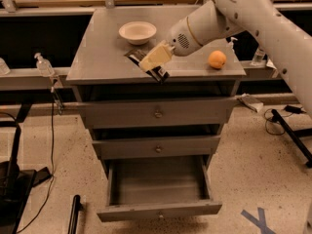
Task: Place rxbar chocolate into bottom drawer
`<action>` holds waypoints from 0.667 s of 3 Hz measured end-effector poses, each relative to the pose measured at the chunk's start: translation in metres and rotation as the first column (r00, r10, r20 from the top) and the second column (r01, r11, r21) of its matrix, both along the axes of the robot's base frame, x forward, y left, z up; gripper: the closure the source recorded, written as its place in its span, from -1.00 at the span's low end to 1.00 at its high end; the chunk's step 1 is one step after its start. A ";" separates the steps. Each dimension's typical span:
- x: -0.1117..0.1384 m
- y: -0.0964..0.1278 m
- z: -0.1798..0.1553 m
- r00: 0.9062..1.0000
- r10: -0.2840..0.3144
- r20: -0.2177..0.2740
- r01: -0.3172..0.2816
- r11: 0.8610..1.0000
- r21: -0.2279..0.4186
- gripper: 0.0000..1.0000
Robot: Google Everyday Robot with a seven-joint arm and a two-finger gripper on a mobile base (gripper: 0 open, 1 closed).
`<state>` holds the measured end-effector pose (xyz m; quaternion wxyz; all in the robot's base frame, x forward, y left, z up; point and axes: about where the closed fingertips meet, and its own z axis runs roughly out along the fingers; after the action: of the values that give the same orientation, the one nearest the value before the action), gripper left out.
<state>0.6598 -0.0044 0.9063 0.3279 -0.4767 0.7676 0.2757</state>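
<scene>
Bar [135,54], black and flat, is held above the grey bench [97,57] near the middle of its front edge, angled toward that edge. The tool [158,71], pale yellow, reaches in from the right and sits over the bar's middle, clamped on it. A bowl [137,32] stands just behind the bar. An orange [217,59] rests near the front right corner. Below, the bottom drawer [158,209] is pulled out.
</scene>
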 end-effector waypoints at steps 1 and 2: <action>0.003 0.005 0.001 0.999 0.027 0.040 -0.027 1.000 -0.009 1.00; 0.004 0.005 0.001 0.999 0.023 0.033 -0.023 1.000 -0.008 1.00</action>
<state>0.6634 0.0010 0.9068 0.3357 -0.4912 0.7576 0.2684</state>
